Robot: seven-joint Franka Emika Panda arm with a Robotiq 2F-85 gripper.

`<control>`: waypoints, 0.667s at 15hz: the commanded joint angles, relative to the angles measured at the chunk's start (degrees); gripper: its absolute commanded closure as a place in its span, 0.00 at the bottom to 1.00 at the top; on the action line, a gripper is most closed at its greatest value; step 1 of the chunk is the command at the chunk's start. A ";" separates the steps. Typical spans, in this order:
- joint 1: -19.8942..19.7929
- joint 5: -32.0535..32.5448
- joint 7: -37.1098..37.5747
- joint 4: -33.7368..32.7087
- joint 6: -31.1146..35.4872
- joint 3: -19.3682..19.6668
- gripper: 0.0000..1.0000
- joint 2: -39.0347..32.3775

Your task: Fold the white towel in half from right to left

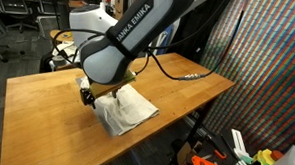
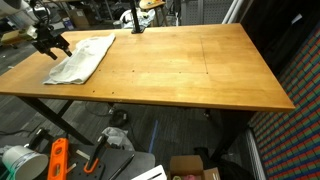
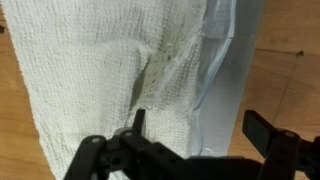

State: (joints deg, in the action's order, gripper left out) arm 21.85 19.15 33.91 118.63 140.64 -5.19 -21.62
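The white towel [image 1: 126, 112] [image 2: 82, 58] lies flat on the wooden table [image 1: 47, 98] [image 2: 190, 70], close to one table edge in both exterior views. In the wrist view the towel [image 3: 100, 70] fills most of the picture, woven in texture, with a smoother greyish strip along its right side. My gripper [image 1: 88, 96] [image 2: 50, 45] [image 3: 200, 125] hovers low over the towel's edge and is open. One fingertip [image 3: 137, 120] is over the cloth and the other [image 3: 262, 128] is over bare wood beyond the greyish strip. Nothing is held between them.
A black cable [image 1: 183, 76] hangs from the arm. A patterned curtain [image 1: 268, 68] stands beside the table. Boxes and an orange tool [image 2: 57, 158] sit beside the table. Office clutter lies beyond the far edge.
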 commanded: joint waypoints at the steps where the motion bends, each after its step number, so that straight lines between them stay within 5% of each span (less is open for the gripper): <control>1: -0.42 -1.55 0.07 -3.64 -0.15 0.94 0.00 -2.91; 10: -0.59 -1.78 1.35 -7.97 0.02 3.90 0.00 -7.46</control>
State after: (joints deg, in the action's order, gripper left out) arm 20.95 18.50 34.59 113.22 140.69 -2.34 -27.58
